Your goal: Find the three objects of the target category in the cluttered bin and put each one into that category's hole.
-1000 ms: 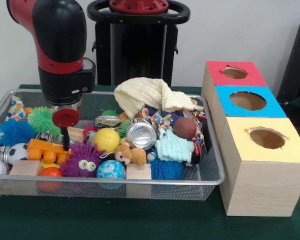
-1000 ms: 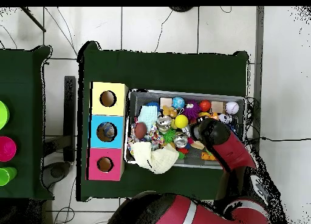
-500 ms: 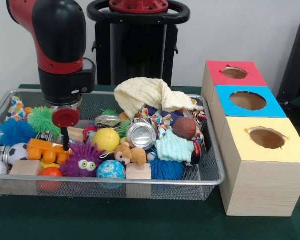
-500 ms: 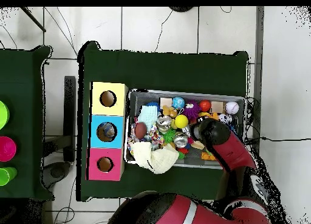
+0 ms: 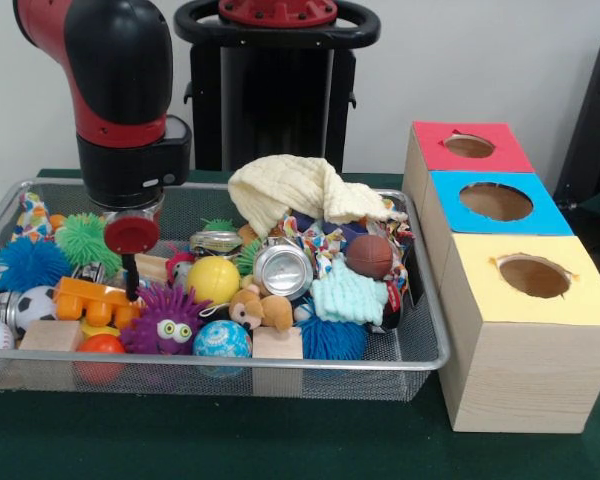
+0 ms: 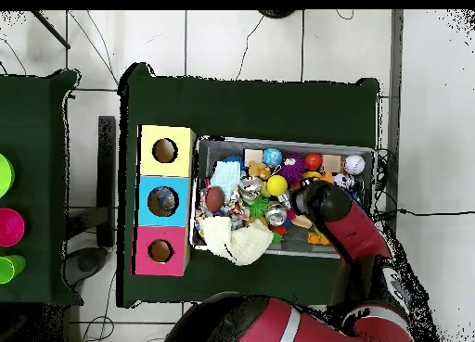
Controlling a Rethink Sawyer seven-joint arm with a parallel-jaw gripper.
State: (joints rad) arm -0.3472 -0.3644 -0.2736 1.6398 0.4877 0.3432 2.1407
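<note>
Glossy red and black arm [image 5: 120,90], round red disc at wrist, possibly one thin dark tip

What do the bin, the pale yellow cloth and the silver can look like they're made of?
Bin: metal wire mesh, see-through grid with a shiny rim. Pale yellow cloth: soft knit or waffle-weave fabric, ribbed and draped. Silver can: probably aluminium, with a bright reflective end.
</note>
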